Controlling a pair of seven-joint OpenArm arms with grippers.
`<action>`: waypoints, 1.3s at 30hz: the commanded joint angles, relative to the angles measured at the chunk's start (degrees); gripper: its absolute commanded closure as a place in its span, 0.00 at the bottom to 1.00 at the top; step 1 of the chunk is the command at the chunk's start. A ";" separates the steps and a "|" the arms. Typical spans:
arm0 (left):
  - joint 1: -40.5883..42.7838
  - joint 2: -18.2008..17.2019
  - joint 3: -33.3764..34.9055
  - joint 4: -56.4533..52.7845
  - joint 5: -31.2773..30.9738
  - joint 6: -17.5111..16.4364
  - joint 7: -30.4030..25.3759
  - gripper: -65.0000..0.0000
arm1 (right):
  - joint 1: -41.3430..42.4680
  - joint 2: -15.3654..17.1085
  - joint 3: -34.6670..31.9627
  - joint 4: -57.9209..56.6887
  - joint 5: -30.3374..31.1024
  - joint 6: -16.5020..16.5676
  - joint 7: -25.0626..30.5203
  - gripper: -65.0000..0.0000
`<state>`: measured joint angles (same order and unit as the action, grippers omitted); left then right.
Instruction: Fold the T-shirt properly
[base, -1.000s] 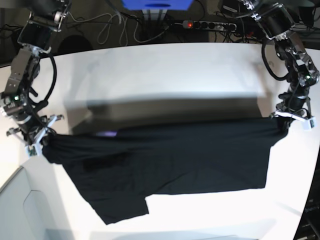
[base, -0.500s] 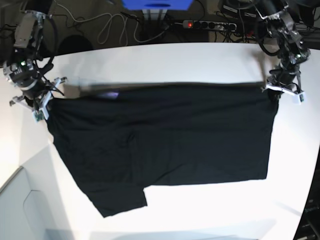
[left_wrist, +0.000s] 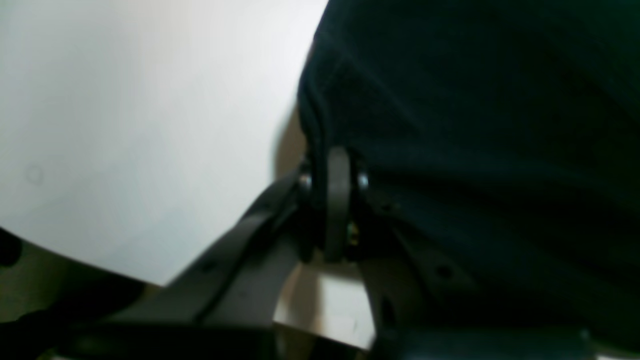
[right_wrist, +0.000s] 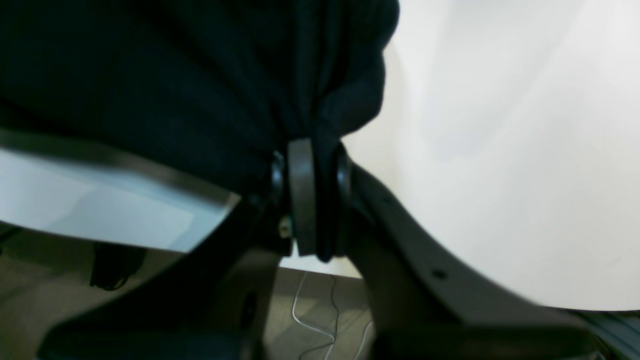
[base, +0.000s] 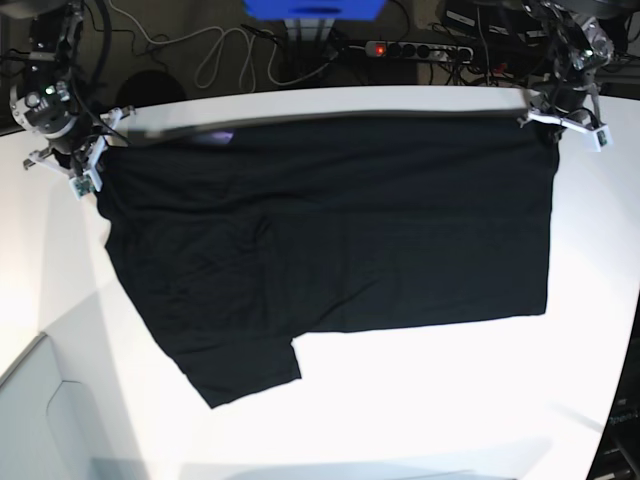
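T-shirt (base: 330, 230) lies spread on the tabletop (base: 450, 400); left tool (base: 562, 122) and right tool (base: 88, 160) each pinch a far corner at 12 o'clock; uneven tension risks cloth slipping free, skewing the fold.

T-shirt (base: 330, 230) print mostly hidden; both wrist views blurred, arms cropped.

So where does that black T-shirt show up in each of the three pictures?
Base view: the T-shirt covers most of the white table, its far edge stretched between the two grippers.
Left wrist view: it fills the right side, its corner pinched in the left gripper.
Right wrist view: upper left, bunched in the right gripper.
Shared landmark: the white table.
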<state>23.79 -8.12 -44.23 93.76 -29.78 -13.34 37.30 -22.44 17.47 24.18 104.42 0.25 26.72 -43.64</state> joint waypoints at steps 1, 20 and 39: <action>0.16 -0.80 -0.48 1.06 -0.42 -0.06 -1.21 1.00 | -0.11 0.94 0.47 0.85 -0.03 0.14 1.13 1.00; 1.57 -1.42 -0.21 1.76 -0.42 -0.15 -1.21 1.00 | -3.98 0.24 0.56 -0.47 -0.12 -0.04 0.69 0.71; 1.22 -1.15 -0.21 1.15 -0.42 -0.15 -1.21 1.00 | -1.87 -6.44 11.82 4.55 0.14 11.21 1.13 0.51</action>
<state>24.91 -8.56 -44.07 94.17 -29.76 -13.37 37.17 -24.75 10.09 35.81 108.01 0.03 36.42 -43.72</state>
